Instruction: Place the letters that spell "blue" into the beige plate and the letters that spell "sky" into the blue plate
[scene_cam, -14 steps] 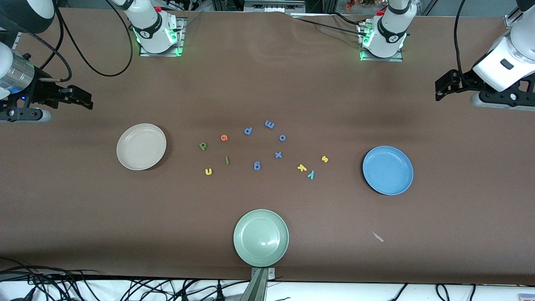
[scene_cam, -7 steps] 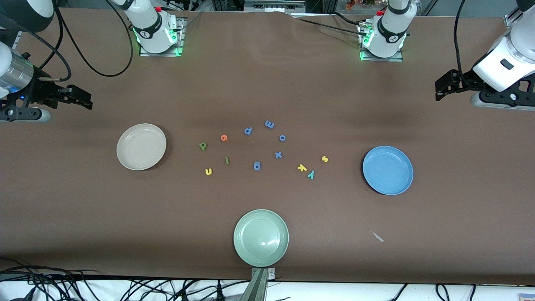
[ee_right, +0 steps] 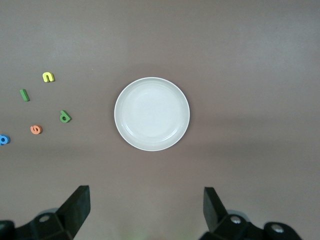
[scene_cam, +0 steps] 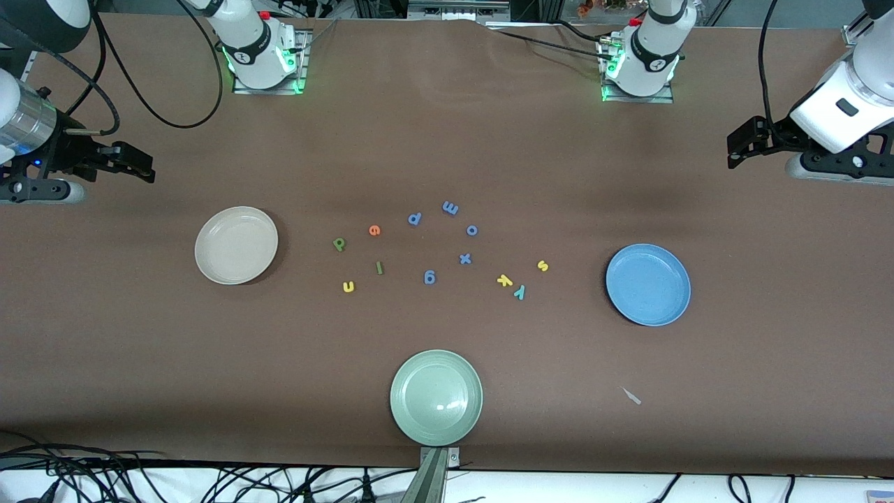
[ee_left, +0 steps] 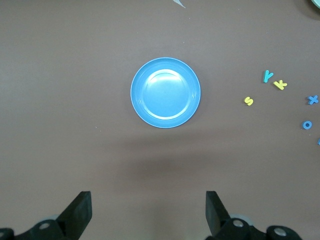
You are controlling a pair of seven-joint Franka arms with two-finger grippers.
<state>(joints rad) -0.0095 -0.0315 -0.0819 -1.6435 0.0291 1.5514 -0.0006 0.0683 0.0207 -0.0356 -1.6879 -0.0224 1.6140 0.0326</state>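
Note:
The beige plate (scene_cam: 236, 244) lies toward the right arm's end, the blue plate (scene_cam: 648, 284) toward the left arm's end. Between them lie the green b (scene_cam: 339, 244), orange e (scene_cam: 374, 230), olive l (scene_cam: 379, 267) and yellow u (scene_cam: 348, 286), nearer the beige plate. The yellow s (scene_cam: 543, 265), yellow k (scene_cam: 504, 281) and teal y (scene_cam: 519, 293) lie nearer the blue plate. My right gripper (scene_cam: 142, 168) hangs open and empty over bare table at its own end. The left gripper (scene_cam: 735, 148) does likewise, open and empty.
Several blue letters (scene_cam: 450, 207) lie scattered in the middle between the two letter groups. A pale green plate (scene_cam: 436, 397) sits near the table's front edge. A small scrap (scene_cam: 631, 395) lies nearer to the camera than the blue plate.

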